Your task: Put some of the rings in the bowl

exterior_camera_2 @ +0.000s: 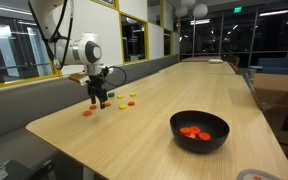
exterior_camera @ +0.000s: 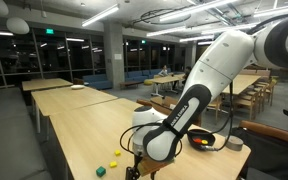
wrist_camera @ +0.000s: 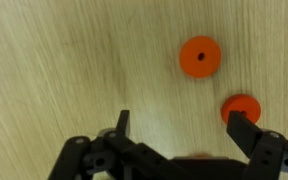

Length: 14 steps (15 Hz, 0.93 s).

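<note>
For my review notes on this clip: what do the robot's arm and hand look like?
The arm is built of thick, rounded white segments with black bands at the joints. The hand is black, with two slim fingers mounted on linked bars. A thin black cable loops out beside the wrist. No lettering or markings are legible.

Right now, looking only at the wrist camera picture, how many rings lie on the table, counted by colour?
Orange rings: 2 (the lower one is partly hidden)
Yellow rings: 0
Total: 2
A reddish blur at the lower edge is too unclear to count.
</note>
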Motion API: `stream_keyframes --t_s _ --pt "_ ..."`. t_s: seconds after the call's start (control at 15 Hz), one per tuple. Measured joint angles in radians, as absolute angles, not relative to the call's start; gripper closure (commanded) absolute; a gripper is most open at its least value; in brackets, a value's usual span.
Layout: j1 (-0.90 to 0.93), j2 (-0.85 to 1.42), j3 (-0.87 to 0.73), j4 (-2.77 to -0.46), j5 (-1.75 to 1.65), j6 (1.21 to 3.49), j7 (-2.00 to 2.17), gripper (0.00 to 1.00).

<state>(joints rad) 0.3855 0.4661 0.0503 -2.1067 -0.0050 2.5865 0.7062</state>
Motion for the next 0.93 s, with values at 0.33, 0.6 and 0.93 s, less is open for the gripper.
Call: stream_keyframes --t_s 0.33,0.6,0.93 --pt "0.408 0.477 0.05 -2.114 -0.005 2.597 0.731 0.0" --pt "0.423 0.479 0.05 -2.123 -0.005 2.607 0.749 0.0" --pt "0.438 0.479 0.05 -2.149 -0.005 2.643 0.771 0.0"
